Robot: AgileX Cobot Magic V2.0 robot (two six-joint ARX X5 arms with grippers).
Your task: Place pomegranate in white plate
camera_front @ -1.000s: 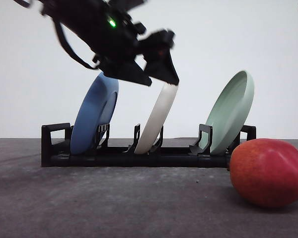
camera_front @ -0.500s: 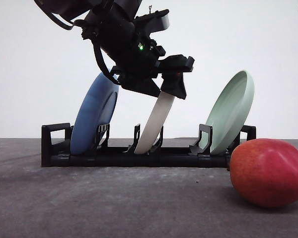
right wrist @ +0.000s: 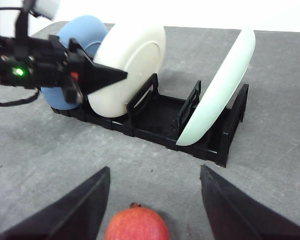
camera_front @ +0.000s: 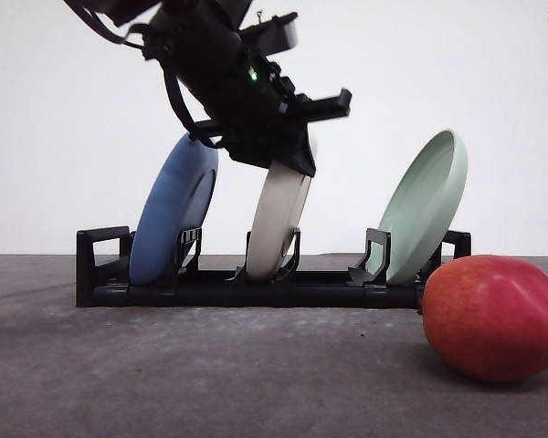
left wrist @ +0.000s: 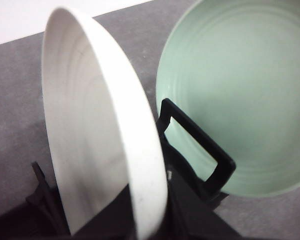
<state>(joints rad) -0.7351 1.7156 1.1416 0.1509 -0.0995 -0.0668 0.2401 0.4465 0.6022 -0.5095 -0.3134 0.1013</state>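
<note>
Left gripper [camera_front: 297, 151] angled down | at white plate [camera_front: 276, 224] top edge

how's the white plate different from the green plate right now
The white plate is cream and sits in the rack's middle slot; the green plate is pale green and sits in the end slot nearest the pomegranate. The left gripper is at the white plate's top edge; nothing touches the green plate. Both stand on edge in the rack, leaning.

Plain white wall [camera_front: 511, 82] behind. Dark grey matte tabletop [camera_front: 210, 374], slightly speckled. Light even and diffuse, shadows soft.
</note>
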